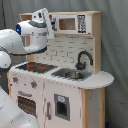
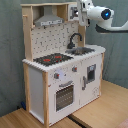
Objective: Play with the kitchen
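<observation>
Gripper point(image 2: 80, 11) up beside toy kitchen point(image 2: 60, 75) top shelf, above black faucet point(image 2: 75, 39); finger state cannot tell

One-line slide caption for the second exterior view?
Robot arm raised beside the toy kitchen's upper shelf, above the black faucet and sink.

We cannot see the gripper's fingers in either exterior view. The arm point(image 1: 22, 42) hides the kitchen's point(image 1: 75, 95) upper left corner in the first exterior view, and its base is cut off at the bottom edge.
</observation>
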Controlling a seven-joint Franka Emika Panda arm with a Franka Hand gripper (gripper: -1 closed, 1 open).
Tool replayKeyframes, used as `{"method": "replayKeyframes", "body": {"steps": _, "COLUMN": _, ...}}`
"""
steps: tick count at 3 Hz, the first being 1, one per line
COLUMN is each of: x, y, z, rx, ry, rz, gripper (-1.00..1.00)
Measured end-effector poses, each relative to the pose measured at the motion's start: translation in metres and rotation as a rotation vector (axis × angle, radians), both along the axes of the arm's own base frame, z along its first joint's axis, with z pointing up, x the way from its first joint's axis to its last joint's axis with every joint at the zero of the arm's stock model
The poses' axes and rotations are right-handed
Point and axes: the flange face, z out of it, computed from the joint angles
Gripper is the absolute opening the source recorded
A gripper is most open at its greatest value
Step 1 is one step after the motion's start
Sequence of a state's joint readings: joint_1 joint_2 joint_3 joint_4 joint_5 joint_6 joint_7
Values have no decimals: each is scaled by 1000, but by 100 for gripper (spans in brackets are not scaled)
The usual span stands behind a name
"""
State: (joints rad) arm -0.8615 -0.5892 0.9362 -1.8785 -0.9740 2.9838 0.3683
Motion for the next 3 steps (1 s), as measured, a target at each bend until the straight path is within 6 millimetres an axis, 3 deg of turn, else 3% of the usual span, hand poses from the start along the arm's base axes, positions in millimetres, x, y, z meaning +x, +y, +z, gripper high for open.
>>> {"method": "replayKeyframes", "body": {"steps": 1, "x": 13, "y": 6, "z": -4, "rx": -1, "ry": 0, "rz": 0, "gripper": -100}}
{"method": "replayKeyframes", "body": {"steps": 2, "x": 34, "y": -16, "z": -10, "rx": 18, "ry": 2, "rz": -53, "gripper": -100}}
{"method": "replayKeyframes", "body": {"steps": 3, "x": 11, "y": 7, "z": 10, "rx": -17, "ry": -68, "rz": -46, "gripper": -100}}
